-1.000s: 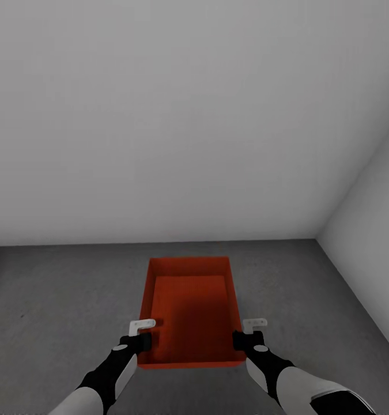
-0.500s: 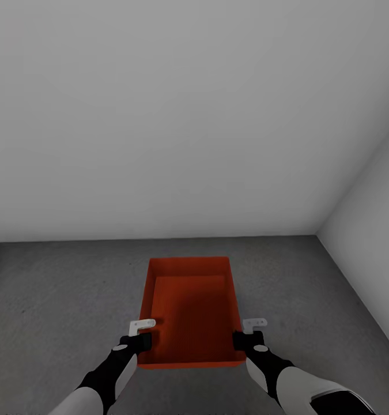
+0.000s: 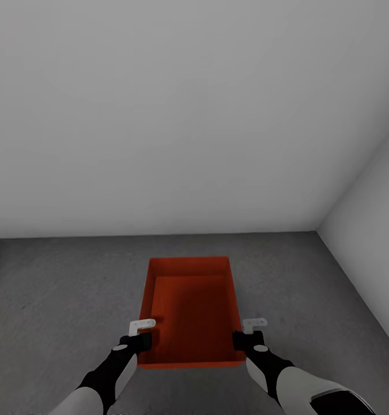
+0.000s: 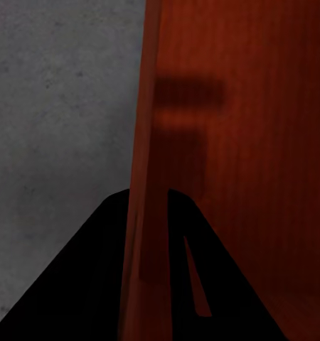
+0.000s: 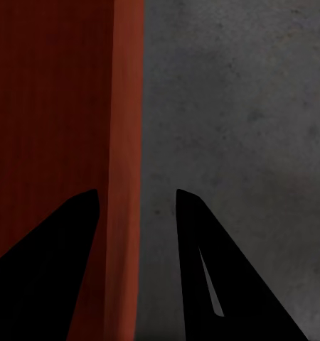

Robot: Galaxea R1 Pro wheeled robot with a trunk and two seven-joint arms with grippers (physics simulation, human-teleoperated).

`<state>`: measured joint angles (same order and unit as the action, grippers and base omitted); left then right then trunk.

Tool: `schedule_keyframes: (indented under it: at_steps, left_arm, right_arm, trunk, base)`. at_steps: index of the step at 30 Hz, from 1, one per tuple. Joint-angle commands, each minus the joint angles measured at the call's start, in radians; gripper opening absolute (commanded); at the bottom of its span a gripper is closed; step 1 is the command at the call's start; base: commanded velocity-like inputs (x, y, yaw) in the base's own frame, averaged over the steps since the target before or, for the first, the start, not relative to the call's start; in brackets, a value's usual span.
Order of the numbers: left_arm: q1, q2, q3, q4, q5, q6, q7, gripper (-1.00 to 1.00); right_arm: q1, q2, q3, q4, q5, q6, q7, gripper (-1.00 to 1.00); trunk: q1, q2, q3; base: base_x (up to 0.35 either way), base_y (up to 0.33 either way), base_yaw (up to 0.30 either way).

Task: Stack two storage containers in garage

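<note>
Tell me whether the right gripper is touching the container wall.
Cannot tell. In the right wrist view the right gripper straddles the storage container wall, with a grey strip showing beside the outer finger.

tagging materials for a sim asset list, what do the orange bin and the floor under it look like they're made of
The storage container: likely moulded plastic, matte, judging by its uniform orange-red colour, thin plain walls and lack of seams. It is a render, so this stays a guess. The floor: looks like bare concrete, rough and unpolished, with dark grey mottling and no joints or sheen.
</note>
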<state>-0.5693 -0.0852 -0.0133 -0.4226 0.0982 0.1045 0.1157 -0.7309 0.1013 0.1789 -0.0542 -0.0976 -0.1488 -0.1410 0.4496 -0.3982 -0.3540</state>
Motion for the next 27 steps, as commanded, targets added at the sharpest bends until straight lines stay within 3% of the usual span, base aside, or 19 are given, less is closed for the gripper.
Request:
schedule_keyframes:
  at_steps: [1,27]
  left_arm:
    - [0.0,-0.001,0.022,-0.001,0.008,0.006,0.008,-1.0]
    - [0.0,-0.001,0.022,-0.003,0.005,0.005,0.007,-1.0]
  right_arm:
    - [-0.001,0.005,-0.046,-0.003,0.001,-0.051,0.0,-1.0]
    - [-0.001,0.005,-0.046,-0.003,0.0,-0.045,-0.002,-1.0]
  trunk:
    - [0.0,-0.002,-0.003]
    - [0.0,-0.002,-0.034]
  base:
    - [0.0,0.0,0.0]
    - [0.0,0.0,0.0]
